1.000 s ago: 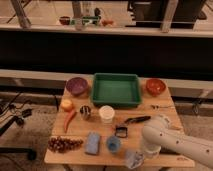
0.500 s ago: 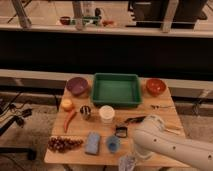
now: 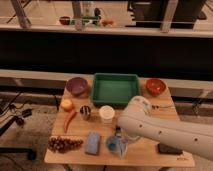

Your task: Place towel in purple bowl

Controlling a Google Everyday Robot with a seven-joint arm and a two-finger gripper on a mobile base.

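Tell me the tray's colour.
The tray is green, camera view; the gripper, shut, hangs by the towel.

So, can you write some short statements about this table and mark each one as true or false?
1. The towel lies in the purple bowl. False: it lies near the front edge of the table, beside the blue pad.
2. The green tray stands between the purple bowl and the orange bowl. True.
3. The gripper hangs over the orange bowl. False: it is low at the front of the table, by the towel, and shut.
4. The white cup stands in front of the tray. True.
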